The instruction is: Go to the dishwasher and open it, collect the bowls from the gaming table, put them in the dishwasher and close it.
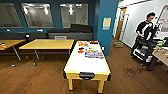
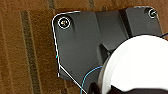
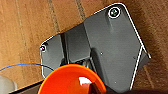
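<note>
Two bowls at the wrists — white (image 2: 140, 65), orange-red (image 3: 72, 80) — claw grip unclear; gaming table (image 1: 86, 65) ahead.

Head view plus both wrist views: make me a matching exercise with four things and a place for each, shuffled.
Things:
1 gaming table
2 person
3 orange-red bowl
4 white round dish

Places:
A close before the left wrist camera
B standing at the head view's right
C close before the right wrist camera
D middle of the head view

Pairs: 1-D, 2-B, 3-C, 4-A
</note>
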Motion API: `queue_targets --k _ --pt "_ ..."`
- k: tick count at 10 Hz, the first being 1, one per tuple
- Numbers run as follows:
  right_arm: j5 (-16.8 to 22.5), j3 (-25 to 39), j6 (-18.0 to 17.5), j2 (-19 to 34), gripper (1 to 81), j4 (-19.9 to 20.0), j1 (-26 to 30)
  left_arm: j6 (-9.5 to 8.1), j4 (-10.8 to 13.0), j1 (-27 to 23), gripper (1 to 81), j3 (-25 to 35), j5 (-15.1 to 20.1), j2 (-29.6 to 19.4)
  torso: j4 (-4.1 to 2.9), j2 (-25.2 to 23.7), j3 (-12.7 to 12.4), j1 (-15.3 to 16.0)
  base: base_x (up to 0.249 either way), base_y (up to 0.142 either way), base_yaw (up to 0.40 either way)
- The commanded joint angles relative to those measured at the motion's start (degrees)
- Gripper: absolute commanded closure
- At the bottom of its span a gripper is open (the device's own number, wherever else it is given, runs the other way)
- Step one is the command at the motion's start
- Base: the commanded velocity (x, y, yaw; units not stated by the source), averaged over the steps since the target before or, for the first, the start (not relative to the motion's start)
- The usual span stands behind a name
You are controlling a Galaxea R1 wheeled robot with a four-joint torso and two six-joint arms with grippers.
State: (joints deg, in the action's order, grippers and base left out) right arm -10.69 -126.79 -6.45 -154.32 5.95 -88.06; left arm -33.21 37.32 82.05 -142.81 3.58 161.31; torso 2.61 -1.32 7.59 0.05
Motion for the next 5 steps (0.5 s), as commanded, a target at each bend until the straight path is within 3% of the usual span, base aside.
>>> queue_targets --k 1,5 --pt "3.1 0.5 0.1 1.1 81.1 -1.3 2.2 -0.02 0.1 -2.7 81.1 0.3 2.5 -0.7 0.00 0.0 0.0 0.0 0.000 0.000 0.000" --pt "3.1 0.5 0.1 1.1 81.1 -1.4 2.1 -0.02 0.4 -2.6 81.1 0.3 1.1 -0.9 0.00 0.0 0.0 0.0 0.000 0.000 0.000"
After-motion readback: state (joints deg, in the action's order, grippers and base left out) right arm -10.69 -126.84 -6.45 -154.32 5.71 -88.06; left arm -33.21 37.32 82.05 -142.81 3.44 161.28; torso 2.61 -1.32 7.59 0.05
